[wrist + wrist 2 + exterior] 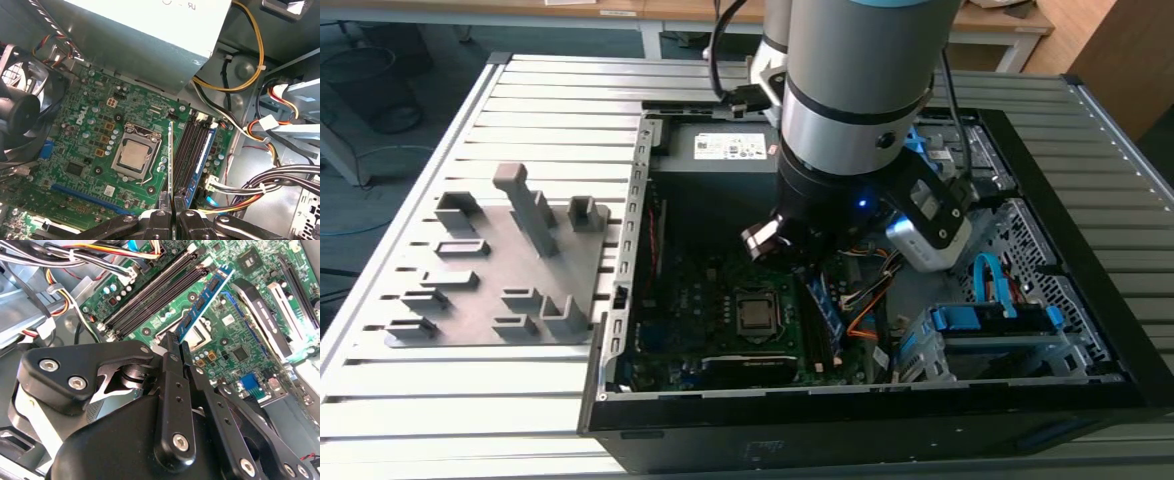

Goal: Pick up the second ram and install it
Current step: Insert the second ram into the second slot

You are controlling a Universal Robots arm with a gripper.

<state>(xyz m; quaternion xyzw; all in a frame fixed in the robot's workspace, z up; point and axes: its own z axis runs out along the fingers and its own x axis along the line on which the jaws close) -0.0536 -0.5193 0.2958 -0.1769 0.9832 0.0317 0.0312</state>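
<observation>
Exterior view first: the arm (854,90) reaches down from above into an open computer case (854,440) that lies on a slatted metal table (547,110). Its wrist hangs over the motherboard (707,320), just beside the CPU socket (755,312). A grey fixture plate (494,290) with upright blocks sits on the table at the exterior view's left of the case. In the second wrist view the gripper (178,344) has its two black fingers drawn close together, with only the thickness of a board between them. They are pinched on the second ram (205,300), a narrow blue-green board with a row of black chips. The module runs out from the fingertips over the motherboard and passes above the corner of the CPU socket (its metal frame shows just beside the board's edge). It lies alongside the long black memory slots (150,297), not in any of them. Bundled wires (75,255) cross the far side of the slots. In the first wrist view the gripper (172,200) grips the second ram (171,160) seen edge-on as a thin pale line. The line lies between the CPU socket (134,155) and the memory slots (192,150), at a slant to the slots and on the socket's side of them. A black fan (17,110) sits at the board's far edge, and a grey power supply box (140,30) stands beyond the board.
</observation>
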